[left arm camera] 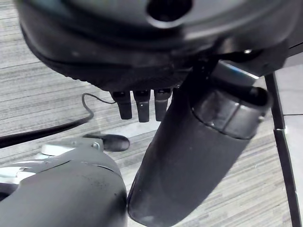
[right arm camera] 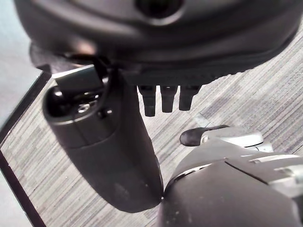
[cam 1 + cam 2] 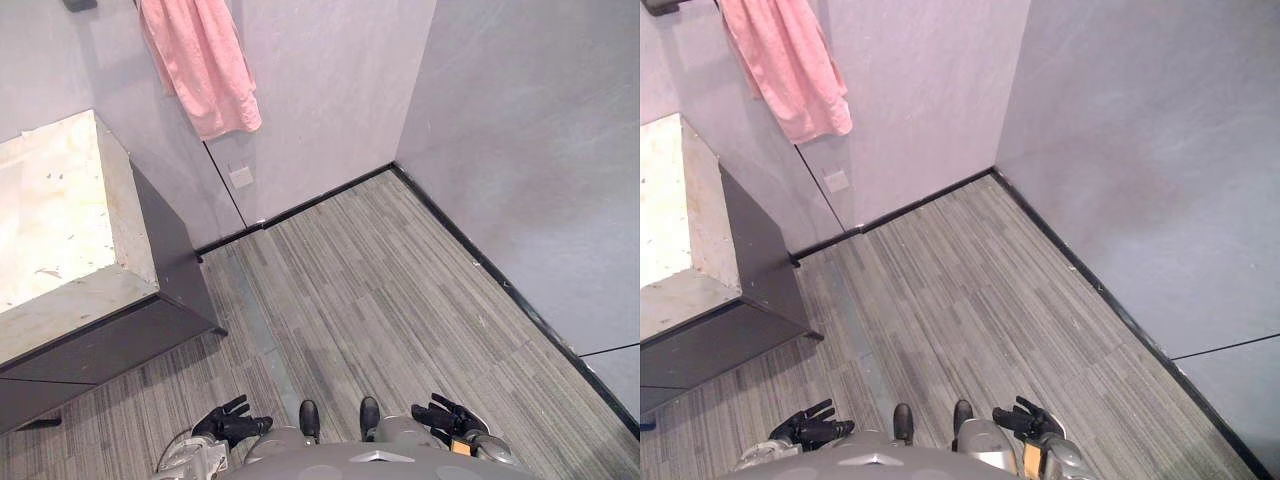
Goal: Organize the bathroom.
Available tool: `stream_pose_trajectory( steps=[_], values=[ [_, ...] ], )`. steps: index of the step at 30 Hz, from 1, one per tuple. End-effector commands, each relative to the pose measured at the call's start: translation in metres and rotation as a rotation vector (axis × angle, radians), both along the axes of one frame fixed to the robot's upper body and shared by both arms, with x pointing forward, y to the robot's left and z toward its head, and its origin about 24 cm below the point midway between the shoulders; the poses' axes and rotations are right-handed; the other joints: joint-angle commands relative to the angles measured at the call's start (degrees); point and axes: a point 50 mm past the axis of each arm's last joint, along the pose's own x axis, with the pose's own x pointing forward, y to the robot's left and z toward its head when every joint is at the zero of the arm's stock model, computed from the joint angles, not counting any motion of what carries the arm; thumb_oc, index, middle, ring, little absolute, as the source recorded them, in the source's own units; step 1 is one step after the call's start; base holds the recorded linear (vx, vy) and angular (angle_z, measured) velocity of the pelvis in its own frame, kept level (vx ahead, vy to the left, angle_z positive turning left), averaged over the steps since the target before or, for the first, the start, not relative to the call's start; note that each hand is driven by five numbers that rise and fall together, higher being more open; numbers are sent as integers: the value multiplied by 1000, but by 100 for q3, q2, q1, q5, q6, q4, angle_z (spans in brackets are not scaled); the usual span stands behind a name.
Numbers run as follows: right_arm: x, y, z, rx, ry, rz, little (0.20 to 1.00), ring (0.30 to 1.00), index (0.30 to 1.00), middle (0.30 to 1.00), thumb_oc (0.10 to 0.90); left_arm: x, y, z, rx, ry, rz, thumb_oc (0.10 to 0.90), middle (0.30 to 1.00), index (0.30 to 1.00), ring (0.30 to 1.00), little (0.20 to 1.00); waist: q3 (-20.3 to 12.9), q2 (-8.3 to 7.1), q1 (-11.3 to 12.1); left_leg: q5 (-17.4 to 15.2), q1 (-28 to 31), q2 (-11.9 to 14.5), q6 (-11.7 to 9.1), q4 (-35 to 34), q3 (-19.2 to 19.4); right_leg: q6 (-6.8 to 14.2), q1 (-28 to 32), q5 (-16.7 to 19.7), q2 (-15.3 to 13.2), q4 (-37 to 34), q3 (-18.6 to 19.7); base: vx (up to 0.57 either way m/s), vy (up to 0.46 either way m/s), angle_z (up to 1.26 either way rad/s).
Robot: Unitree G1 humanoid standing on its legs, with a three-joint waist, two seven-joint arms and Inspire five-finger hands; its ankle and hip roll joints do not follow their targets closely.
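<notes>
Hanging low at the robot's sides, the left robot hand (image 3: 232,422) and right robot hand (image 3: 447,417) both have relaxed, spread fingers and carry nothing. A pink towel (image 3: 203,62) hangs on the far wall to the right of the left-hand worktop (image 3: 60,215), well apart from either hand; it looks like the thing to tidy. Reaching from here risks clipping the worktop's dark corner, or dragging the towel onto the floor (image 3: 390,300) with a loose grasp.
</notes>
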Motion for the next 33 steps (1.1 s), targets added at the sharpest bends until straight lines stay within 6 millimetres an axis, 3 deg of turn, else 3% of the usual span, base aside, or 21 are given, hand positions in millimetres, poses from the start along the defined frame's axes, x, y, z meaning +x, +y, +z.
stream_pose_trajectory(
  steps=[1, 14, 18, 21, 23, 24, 26, 27, 29, 30, 31, 33],
  values=[
    [7, -4, 4, 4, -35, 34, 900, 900, 900, 900, 800, 1, 6, 2, 18, -26, 11, 800, 900, 900, 900, 900, 4, -10, 10, -532, -225, -51, 65, 684, 475, 385, -51, -384, -161, 171, -444, 0, 0, 0],
    [-2, -8, 1, 75, 54, 51, 900, 900, 900, 900, 800, -6, 7, 0, 12, 10, 24, 800, 900, 900, 900, 900, 63, -63, 89, -609, -291, -80, 78, 892, 445, 386, -37, -408, -202, 261, -474, 8, 17, 0],
    [1, -11, 2, 42, 57, 63, 900, 900, 900, 900, 800, -11, 9, -1, 19, 41, 16, 800, 900, 900, 900, 900, 128, -45, 149, -708, -384, -121, 122, 1123, 374, 407, -130, -526, -307, 638, -479, 32, 75, -3],
    [6, -12, 4, 25, 45, 86, 900, 900, 900, 900, 800, -14, 16, 0, 32, 54, 35, 800, 900, 900, 900, 900, 250, 66, 158, -820, -314, -118, 301, 1153, 404, 529, -625, -545, -538, 2011, -490, 41, 137, -9],
    [12, -14, 7, 18, 19, 81, 900, 900, 900, 900, 800, -12, 22, 2, 51, 60, 34, 800, 900, 900, 900, 900, 437, 246, 70, -927, -325, -52, 439, 1279, 435, 468, -1502, -414, -697, 4022, -221, -1, 170, -30],
    [11, -16, 7, 16, 19, 73, 900, 900, 900, 900, 800, -12, 22, 2, 55, 60, 37, 800, 900, 900, 900, 900, 491, 289, 21, -988, -370, -68, 463, 1410, 374, 427, -1800, -315, -672, 4431, -110, 50, 89, -39],
    [8, -17, 6, 16, 29, 66, 900, 900, 900, 900, 800, -12, 22, 2, 53, 60, 51, 800, 900, 900, 900, 900, 545, 283, -19, -1045, -376, -127, 472, 1529, 308, 410, -1916, -143, -714, 4396, -10, 171, -42, -16],
    [-5, -19, 3, 15, 82, 55, 900, 900, 900, 900, 800, -3, 17, 2, 40, 46, 64, 800, 900, 900, 900, 900, 601, 141, -137, -1290, -434, -381, 397, 1846, 95, 456, -1824, 444, -1032, 2161, 247, 274, -142, 14],
    [-7, -19, 2, 16, 87, 47, 900, 900, 900, 900, 800, 3, 15, 3, 36, 27, 55, 800, 900, 900, 900, 900, 674, 85, -205, -1443, -479, -452, 366, 1965, 10, 549, -1777, 671, -1216, 1228, 372, 266, -190, 48],
    [-10, -19, 1, 27, 106, 31, 900, 900, 900, 900, 800, 11, 13, 4, 26, -8, 68, 800, 900, 900, 900, 900, 813, -2, -325, -1789, -561, -542, 328, 2210, -93, 790, -1745, 1180, -1534, -143, 751, 344, -261, 57],
    [-14, -18, 0, 40, 129, 25, 900, 900, 900, 900, 800, 11, 14, 5, 20, -17, 83, 800, 900, 900, 900, 900, 929, 17, -352, -1987, -566, -500, 269, 2410, -191, 814, -1672, 1363, -1657, -530, 1006, 397, -287, 42],
    [-23, -14, -3, 67, 179, 16, 900, 900, 900, 900, 800, 7, 16, 5, 18, -15, 88, 800, 900, 900, 900, 900, 1054, 9, -338, -2191, -548, -364, 221, 2702, -179, 826, -1683, 1435, -1773, -505, 990, 351, -258, 64]
  ],
)
